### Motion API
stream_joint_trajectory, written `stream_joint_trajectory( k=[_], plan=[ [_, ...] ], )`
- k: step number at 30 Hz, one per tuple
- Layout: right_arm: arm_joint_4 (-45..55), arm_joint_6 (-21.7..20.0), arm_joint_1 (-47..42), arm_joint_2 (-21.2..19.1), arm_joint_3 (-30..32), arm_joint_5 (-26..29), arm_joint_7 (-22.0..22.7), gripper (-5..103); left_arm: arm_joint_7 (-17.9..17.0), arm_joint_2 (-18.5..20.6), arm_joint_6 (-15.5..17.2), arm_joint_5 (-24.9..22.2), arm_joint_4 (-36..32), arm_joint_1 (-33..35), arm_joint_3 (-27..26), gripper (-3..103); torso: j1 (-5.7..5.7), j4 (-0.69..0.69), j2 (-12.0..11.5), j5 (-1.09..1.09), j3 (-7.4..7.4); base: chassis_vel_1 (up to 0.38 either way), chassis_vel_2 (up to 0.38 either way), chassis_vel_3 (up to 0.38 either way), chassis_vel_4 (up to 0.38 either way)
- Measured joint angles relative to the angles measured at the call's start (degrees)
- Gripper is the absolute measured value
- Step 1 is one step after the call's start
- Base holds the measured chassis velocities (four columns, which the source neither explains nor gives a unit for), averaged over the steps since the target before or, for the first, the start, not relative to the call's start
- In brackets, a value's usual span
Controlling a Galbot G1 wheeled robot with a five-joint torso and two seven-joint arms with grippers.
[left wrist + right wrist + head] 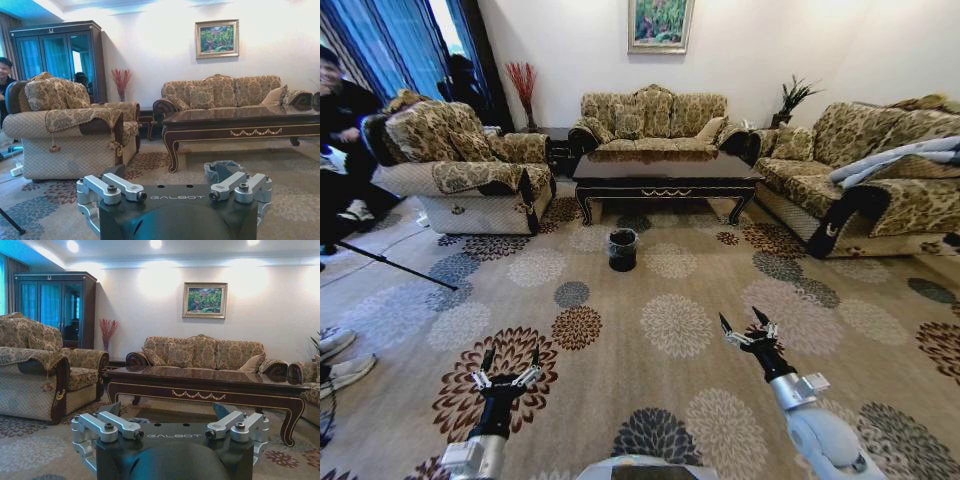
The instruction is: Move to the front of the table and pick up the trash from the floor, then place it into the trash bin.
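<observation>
1. Both arms reach forward high over the floor, well short of the trash bin: the left arm on the bin's left, the right arm on its right. Both sets of jaws are spread wide and hold nothing.
2. The carpet's busy flower pattern is the first hazard. Small pale or dark litter could be mistaken for a petal, or missed.
3. The bin stands alone on the carpet between the robot and the table, just in front of the table's edge. It looks light, so driving straight ahead could nudge or tip it.
4. I cannot make out the trash anywhere around the bin. It may be too small to tell, or lying in the shadow behind the bin, under the table.
5. Reaching past the bin toward that shadow risks the jaws striking the table's front edge or a curved leg.
6. The left wrist view shows the bin's grey liner partly blocked by the wrist's own housing.
</observation>
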Motion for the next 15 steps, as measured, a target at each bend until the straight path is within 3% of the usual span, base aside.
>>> stream_joint_trajectory(
  k=[15],
  plan=[
    [0.00, 0.00, 0.00, 0.00, 0.00, 0.00, 0.00, 100, 0.00, 0.00, 0.00, 0.00, 0.00, 0.00, 0.00, 100, 1.68, -0.02, 3.88, 0.00, 2.18, 0.000, 0.000, 0.000, 0.000]
  ],
)
